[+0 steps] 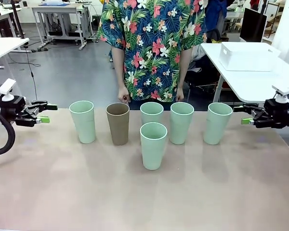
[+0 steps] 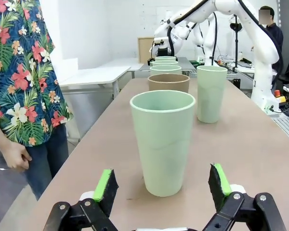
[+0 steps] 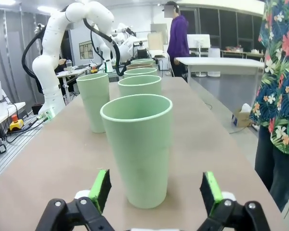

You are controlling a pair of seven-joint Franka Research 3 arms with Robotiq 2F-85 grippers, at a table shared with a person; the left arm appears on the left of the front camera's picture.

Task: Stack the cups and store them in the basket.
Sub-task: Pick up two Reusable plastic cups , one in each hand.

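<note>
Nearest on the table [image 1: 135,197], close to its middle, the front cup [image 1: 153,145] stands alone, upright and mouth up. Just behind it a row of five more upright cups runs from 9 to 3 o'clock, none touching another: the left-end cup [image 1: 82,121], the brown cup [image 1: 118,123], the middle cup [image 1: 151,113] at 12 o'clock from the front cup and partly hidden by it, the fourth cup [image 1: 181,122], and the right-end cup [image 1: 217,123]. Every cup but the brown one is pale mint green.

At 9 o'clock of the row the left gripper [image 1: 46,111] hovers over the table's left end, about level with the rims. Its fingers point toward 3 o'clock at the left-end cup, well short of it. Its jaws are spread wide and hold nothing. In the left wrist view that cup stands beyond the green pads [image 2: 106,184], framed between them and untouched.

At 3 o'clock the right gripper [image 1: 243,114] hovers likewise over the right end, pointing toward 9 o'clock at the right-end cup and clear of it. It too is wide open and empty. In the right wrist view that cup stands beyond the fingertips, framed between them, not touching.

Farther, at 12 o'clock, a person [image 1: 151,43] in a floral shirt stands at the far edge, hands [image 1: 124,94] down, near the row but off it. Beyond, at 2 o'clock, the basket [image 1: 245,57] sits on a separate white table [image 1: 260,84], well apart from every cup.
</note>
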